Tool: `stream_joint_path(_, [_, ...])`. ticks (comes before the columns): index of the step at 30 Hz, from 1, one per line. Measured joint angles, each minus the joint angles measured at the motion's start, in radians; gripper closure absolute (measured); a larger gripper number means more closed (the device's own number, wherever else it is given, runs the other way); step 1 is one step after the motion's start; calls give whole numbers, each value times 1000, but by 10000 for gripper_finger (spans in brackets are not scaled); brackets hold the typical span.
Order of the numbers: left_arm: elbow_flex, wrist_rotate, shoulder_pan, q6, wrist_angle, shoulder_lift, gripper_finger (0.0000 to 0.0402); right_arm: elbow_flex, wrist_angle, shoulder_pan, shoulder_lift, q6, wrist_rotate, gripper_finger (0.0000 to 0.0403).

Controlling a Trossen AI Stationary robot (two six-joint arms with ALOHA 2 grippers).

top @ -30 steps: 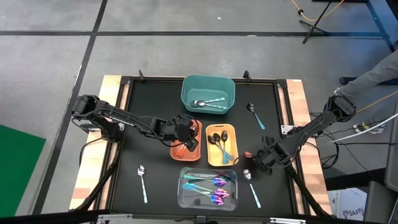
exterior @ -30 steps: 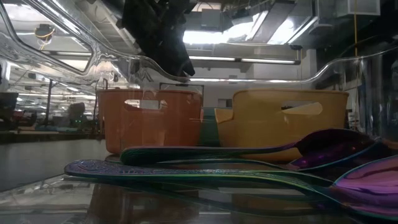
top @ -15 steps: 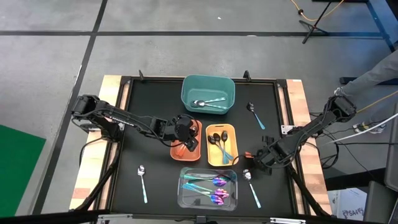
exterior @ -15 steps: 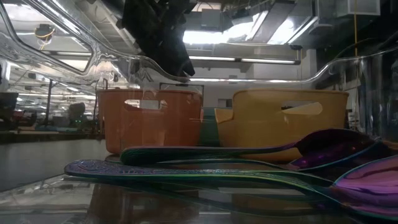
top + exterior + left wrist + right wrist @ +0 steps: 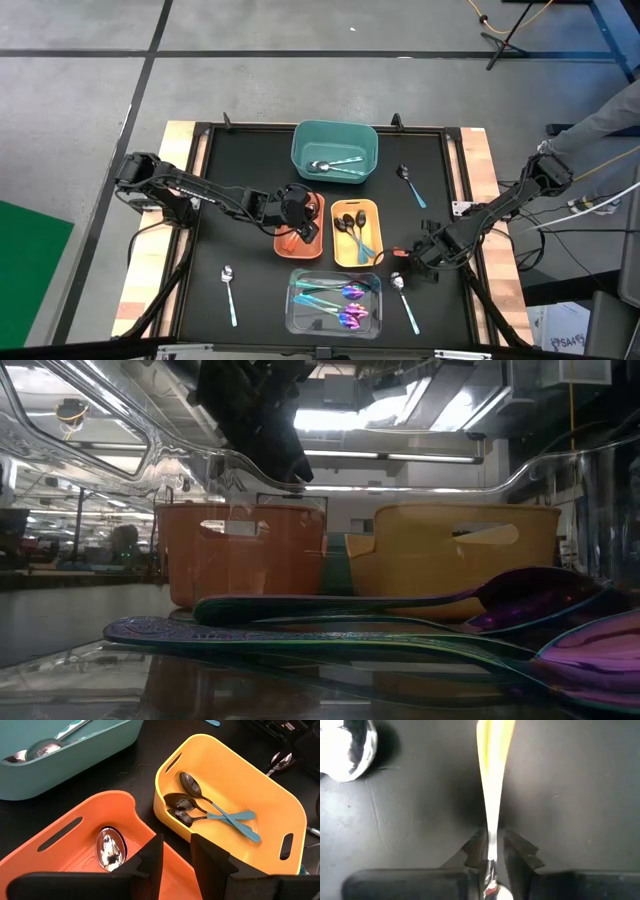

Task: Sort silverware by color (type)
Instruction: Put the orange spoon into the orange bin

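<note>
Overhead, the black counter [image 5: 210,200] carries four bins. A teal bin [image 5: 334,135] sits at 12 o'clock, a clear bin [image 5: 296,312] at 6 o'clock, and at the centre an orange bin [image 5: 286,243] stands beside a yellow bin [image 5: 342,262].

The left claw [image 5: 303,231] hangs over the orange bin. Its wrist view shows its fingers [image 5: 150,862] a little apart with nothing between them. It also shows a single silver spoon bowl [image 5: 111,849] on the bin floor, which the arm hides from above. The right claw [image 5: 410,258] is low at 4 o'clock of the counter, just beside the yellow bin. Its wrist view shows an orange-yellow handle [image 5: 492,770] running straight between its fingers [image 5: 476,849]. Whether they press it or merely flank it I cannot tell.

The low view looks through the clear bin's wall, so the iridescent spoons [image 5: 350,622] fill its foreground (from above they are small streaks).

Plain silver spoons [image 5: 335,166] lie in the teal bin, and black-headed spoons [image 5: 352,226] with teal handles lie in the yellow bin. Three teal-handled spoons lie loose on the counter, at 2 o'clock [image 5: 410,185], at 7 o'clock [image 5: 229,292] and at 5 o'clock [image 5: 404,300]. The last lies just at the right claw's 6 o'clock.
</note>
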Motion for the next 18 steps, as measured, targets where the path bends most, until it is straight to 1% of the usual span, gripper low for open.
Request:
stream_joint_path(4, [0, 0, 0, 0, 0, 0, 308, 0, 0, 0, 0, -23, -12, 328])
stream_joint_path(14, [0, 0, 0, 0, 0, 0, 308, 0, 3, 0, 1, -24, -12, 338])
stream_joint_path(18, [0, 0, 0, 0, 0, 0, 308, 0, 8, 0, 22, -50, -11, 338])
